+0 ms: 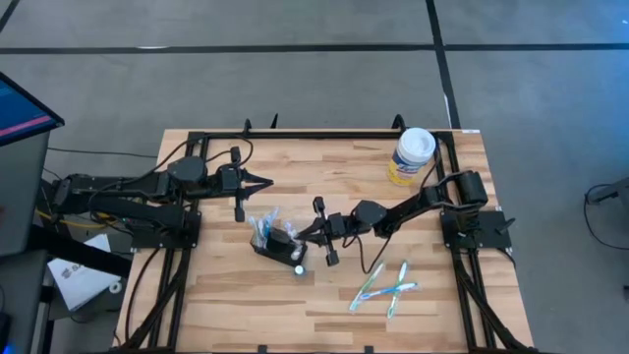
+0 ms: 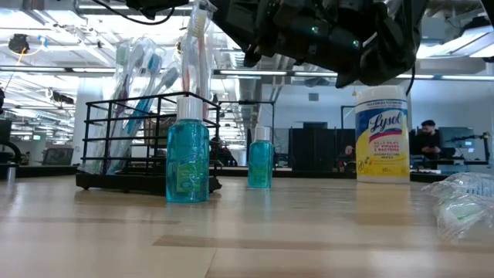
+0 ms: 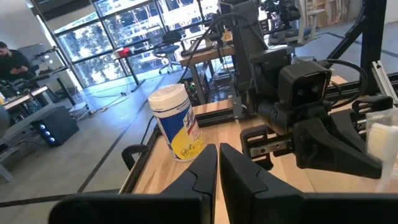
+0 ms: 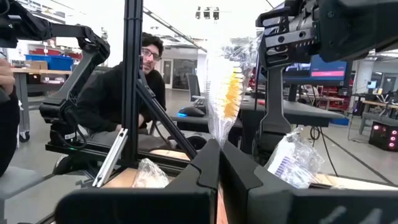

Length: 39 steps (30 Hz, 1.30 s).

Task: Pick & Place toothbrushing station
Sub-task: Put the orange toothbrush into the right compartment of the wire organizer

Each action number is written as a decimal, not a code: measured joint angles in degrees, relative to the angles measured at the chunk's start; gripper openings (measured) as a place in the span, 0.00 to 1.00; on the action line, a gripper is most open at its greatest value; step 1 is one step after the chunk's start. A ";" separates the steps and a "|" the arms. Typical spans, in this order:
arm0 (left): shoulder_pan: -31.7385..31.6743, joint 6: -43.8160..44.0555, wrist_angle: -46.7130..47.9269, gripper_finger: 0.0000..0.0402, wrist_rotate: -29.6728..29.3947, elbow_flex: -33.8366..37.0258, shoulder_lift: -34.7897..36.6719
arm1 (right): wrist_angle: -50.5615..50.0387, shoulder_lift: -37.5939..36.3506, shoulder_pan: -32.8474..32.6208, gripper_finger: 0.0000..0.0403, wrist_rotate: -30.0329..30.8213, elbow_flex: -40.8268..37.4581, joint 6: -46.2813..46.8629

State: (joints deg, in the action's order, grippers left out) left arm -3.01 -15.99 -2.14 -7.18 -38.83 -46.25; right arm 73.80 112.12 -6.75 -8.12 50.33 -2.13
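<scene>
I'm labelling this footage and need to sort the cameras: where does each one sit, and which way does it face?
High view: overhead, straight down on the table; both arms, left gripper, right gripper.
Low view: at tabletop height, level across; black holder, an arm overhead.
Left wrist view: on the left arm, past its shut gripper toward the right arm.
Right wrist view: on the right arm, past its shut gripper at a wrapped toothbrush.
Shared: the yellow canister.

The right gripper (image 1: 313, 232) is right beside the toothbrushing station (image 1: 276, 239) in the middle of the wooden table (image 1: 246, 295). Two wrapped toothbrushes (image 1: 385, 287) lie crossed nearby.
</scene>
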 joint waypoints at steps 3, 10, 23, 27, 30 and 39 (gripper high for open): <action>0.00 0.00 0.01 0.03 0.00 0.00 0.01 | -0.05 0.00 0.01 0.00 -0.01 0.00 -0.76; 0.00 0.00 0.01 0.03 0.02 0.02 0.00 | 5.86 0.00 -0.21 0.00 -0.87 -3.56 -1.46; -0.02 0.00 -0.04 0.03 0.01 0.04 0.01 | 15.31 6.75 0.61 0.00 -1.03 -3.93 0.17; -0.02 0.32 -0.01 0.03 0.00 0.04 -0.01 | 16.04 8.01 1.66 0.00 -1.01 -3.91 2.08; 0.00 0.44 -0.03 0.03 0.02 0.04 -0.01 | 16.05 8.28 2.12 0.00 -1.03 -3.93 2.54; 0.00 0.42 -0.02 0.03 0.02 0.04 -0.01 | 13.59 8.26 1.91 0.00 -1.03 -3.93 2.16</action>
State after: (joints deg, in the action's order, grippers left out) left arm -3.01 -15.57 -2.16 -7.16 -38.79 -46.26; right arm 87.39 120.38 -4.84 -9.15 46.39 0.03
